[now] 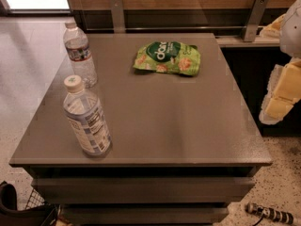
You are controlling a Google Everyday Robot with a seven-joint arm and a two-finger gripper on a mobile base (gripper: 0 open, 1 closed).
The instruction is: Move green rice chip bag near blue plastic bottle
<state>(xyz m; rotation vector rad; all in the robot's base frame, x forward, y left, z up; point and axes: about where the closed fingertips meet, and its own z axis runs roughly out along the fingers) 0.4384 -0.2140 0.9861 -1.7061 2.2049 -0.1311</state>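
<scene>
The green rice chip bag [167, 58] lies flat on the far middle of the grey table [178, 126], logo facing up. The blue plastic bottle [86, 117], with a white cap and a large white label, stands upright near the table's front left corner. My gripper [281, 98], white with yellow parts, hangs at the right edge of the view, off the table's right side and well apart from both the bag and the bottle. It holds nothing that I can see.
A slimmer clear water bottle [80, 54] with a dark label band stands at the table's far left. A wooden wall with metal brackets [254, 18] runs behind the table. A dark basket [23, 208] sits on the floor at front left.
</scene>
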